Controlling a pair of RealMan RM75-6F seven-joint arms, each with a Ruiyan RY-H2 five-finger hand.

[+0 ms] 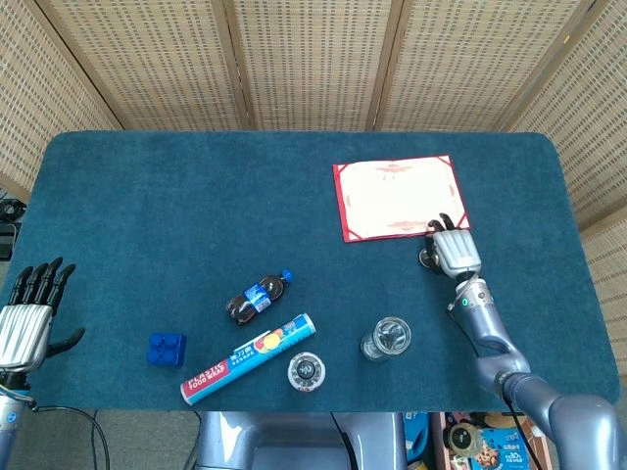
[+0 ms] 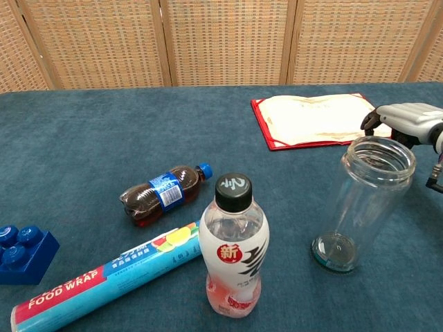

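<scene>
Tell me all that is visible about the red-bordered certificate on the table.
The certificate is a flat rectangular sheet or open folder with a red border and a cream face bearing faint red ornament at its top and bottom edges. It looks like paper or card. It lies flat on the blue table cloth, toward the far right part, slightly turned. The right hand is at its near right corner, with fingertips at or on the edge; whether they hold it cannot be told. Nothing else touches it.

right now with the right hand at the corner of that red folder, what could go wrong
The right hand rests at the near corner of the red folder; curling its fingers there may crease or drag the thin cover rather than lift it. The open glass jar stands upright, close beside that arm, so pulling back could tip it.
</scene>
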